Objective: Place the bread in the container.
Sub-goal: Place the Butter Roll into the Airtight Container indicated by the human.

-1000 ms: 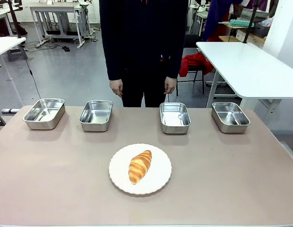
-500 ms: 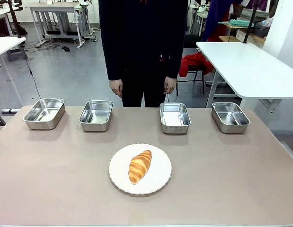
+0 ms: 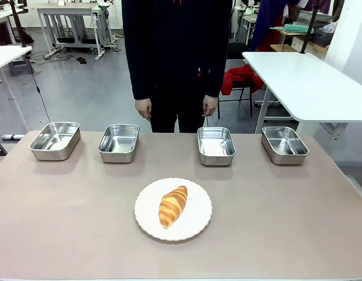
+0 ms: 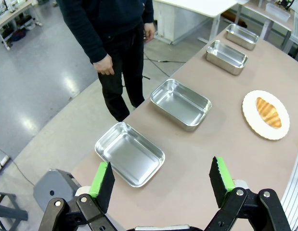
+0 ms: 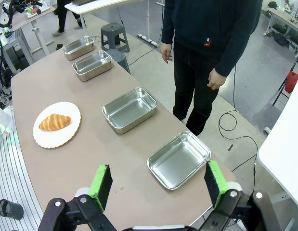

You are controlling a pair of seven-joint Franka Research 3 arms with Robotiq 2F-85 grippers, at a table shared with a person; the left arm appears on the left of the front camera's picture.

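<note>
The bread [image 3: 173, 206] lies on a white plate [image 3: 195, 227] in the lower middle of the front view, on the near part of the table [image 3: 297, 222]. 4 shiny pans [image 3: 119, 142] sit in a row across the middle of that frame, well apart from the plate. All 4 have nothing in them, and I cannot tell which 1 the bread should go in.

The bread's long side runs from lower left to upper right in the front view. So 1 pointed end faces the robot and the other points up toward the pans.

The left gripper [image 4: 161, 180] has its fingers wide apart with nothing between them. In the left wrist view the bread [image 4: 268, 111] is far off by the right edge of the frame, and 2 pans lie closer to the fingers than it does.

The right gripper [image 5: 158, 185] also has its fingers wide apart and holds nothing. In the right wrist view the bread [image 5: 55, 122] is at the left side, about halfway up, well apart from the fingers.

The bread sits just a tiny bit left of the middle in the front view, so I think neither arm is much nearer. Whichever arm goes will likely need to move sideways over the plate, come down from above, and turn so its fingers close across the bread's short width.
</note>
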